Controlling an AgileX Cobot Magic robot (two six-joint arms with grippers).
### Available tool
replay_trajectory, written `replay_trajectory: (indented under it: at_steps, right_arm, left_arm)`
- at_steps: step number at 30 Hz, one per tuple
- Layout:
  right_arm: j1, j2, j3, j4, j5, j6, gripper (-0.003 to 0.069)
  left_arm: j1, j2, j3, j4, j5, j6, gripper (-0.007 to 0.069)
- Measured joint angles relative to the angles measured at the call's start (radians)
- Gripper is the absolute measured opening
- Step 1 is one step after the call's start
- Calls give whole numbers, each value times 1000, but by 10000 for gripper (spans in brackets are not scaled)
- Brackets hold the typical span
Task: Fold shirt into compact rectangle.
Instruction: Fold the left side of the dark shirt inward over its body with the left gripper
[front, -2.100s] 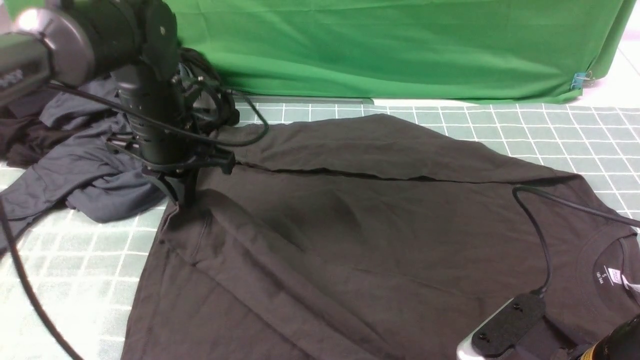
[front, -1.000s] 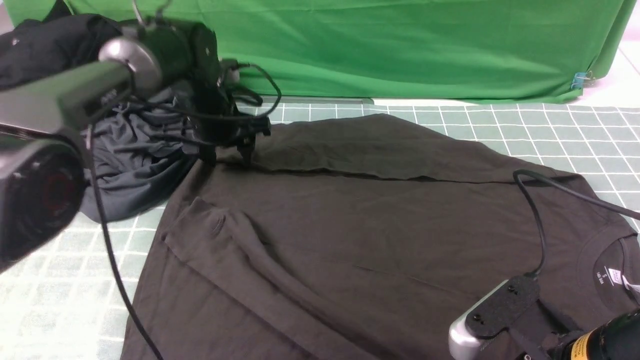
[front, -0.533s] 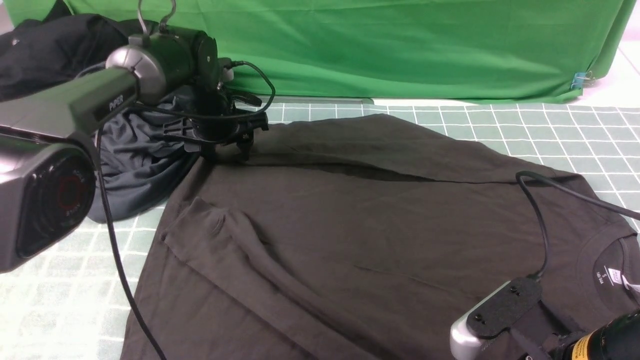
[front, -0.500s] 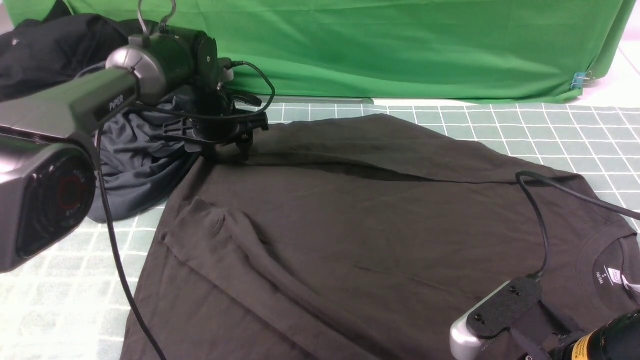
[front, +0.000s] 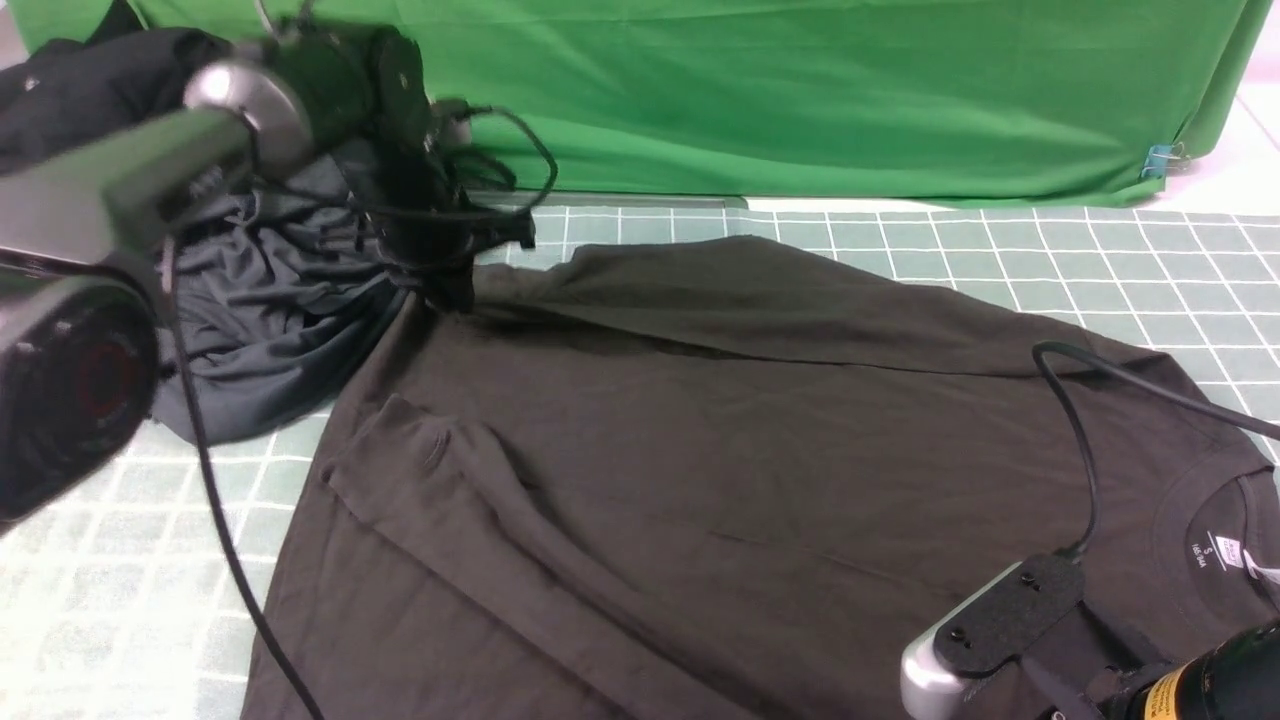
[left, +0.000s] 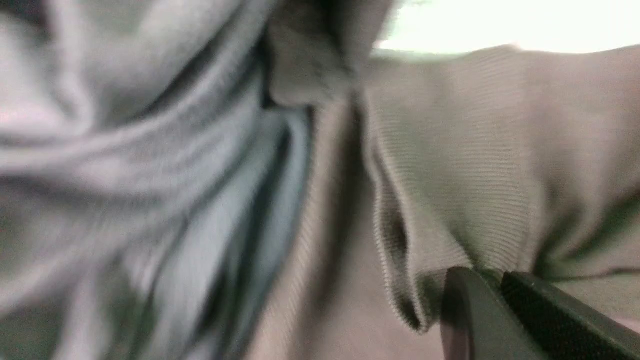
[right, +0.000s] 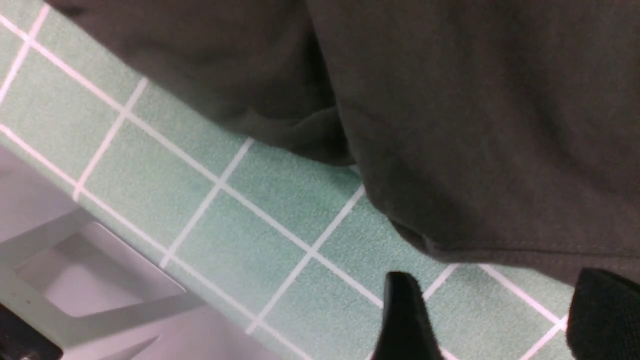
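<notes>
The dark brownish-black shirt (front: 720, 450) lies spread over the checked mat, its crew neck and white label (front: 1226, 553) at the right; the print is hidden. A long flap is folded over along its far side. My left gripper (front: 447, 287) is at the flap's far-left corner, shut on a pinched fold of the shirt (left: 450, 175), as its wrist view shows at the left gripper (left: 487, 274). My right gripper (right: 497, 290) is open above bare mat, just off the shirt's stitched edge (right: 500, 200). The right arm's camera mount (front: 1000, 630) shows in the front view.
A crumpled slate blue-grey garment (front: 260, 320) lies against the shirt's left side, with black garments (front: 90, 90) behind it. A green cloth backdrop (front: 800, 100) closes the far side. The right arm's cable (front: 1085, 470) crosses the shirt. The mat's edge (right: 115, 235) is near the right gripper.
My left gripper moved from the shirt's left edge to the flap's far-left corner and shut on the cloth. The right arm barely moved.
</notes>
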Motion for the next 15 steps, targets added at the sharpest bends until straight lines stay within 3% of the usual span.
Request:
replay_trajectory:
  at_steps: [8, 15]
  right_arm:
    - [0, 0, 0, 0, 0, 0, 415]
    - [0, 0, 0, -1, -7, 9, 415]
  left_arm:
    - [-16, -135, 23, -7, 158, 24, 35]
    - [-74, -324, 275, 30, 164, -2, 34]
